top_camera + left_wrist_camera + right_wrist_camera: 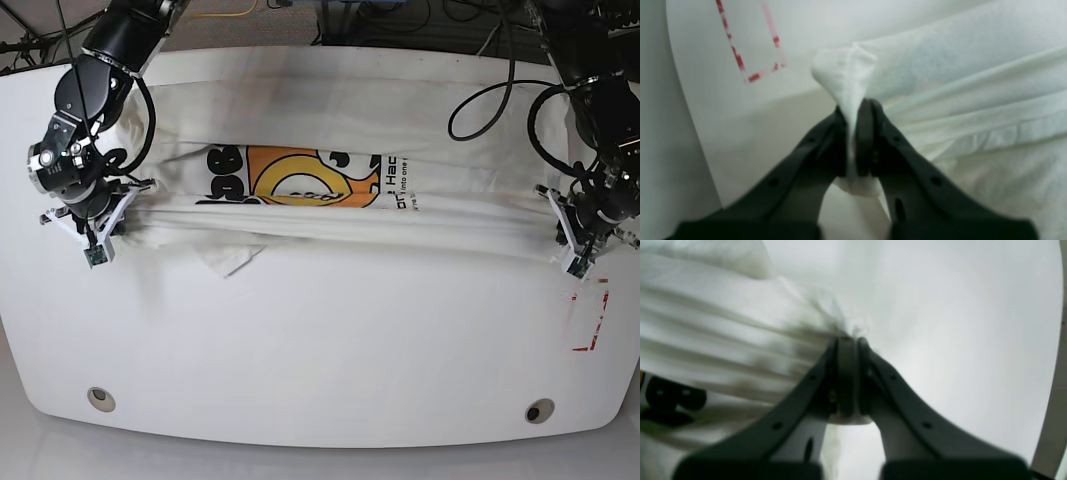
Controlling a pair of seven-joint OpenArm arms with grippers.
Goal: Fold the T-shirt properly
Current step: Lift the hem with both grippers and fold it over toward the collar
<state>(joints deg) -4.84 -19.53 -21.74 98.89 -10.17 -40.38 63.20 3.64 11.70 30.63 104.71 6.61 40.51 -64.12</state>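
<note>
The cream T-shirt [340, 120] lies spread across the far half of the white table, its near part lifted and pulled taut into a ridge between both arms, with an orange and black print [300, 180] showing. In the base view my left gripper [572, 232] is at the right edge of the shirt. Its wrist view shows the left gripper [853, 110] shut on a pinch of T-shirt cloth [843, 71]. My right gripper [112, 213] sits at the shirt's left edge. The right wrist view shows the right gripper [848, 340] shut on bunched T-shirt fabric [740, 326].
A red dashed rectangle [590, 318] is marked on the table [320, 350] near the right front, also seen as a red dashed rectangle [750, 43] in the left wrist view. Cables [490, 95] hang behind the table's far edge. A sleeve corner [232, 258] sticks out toward the front.
</note>
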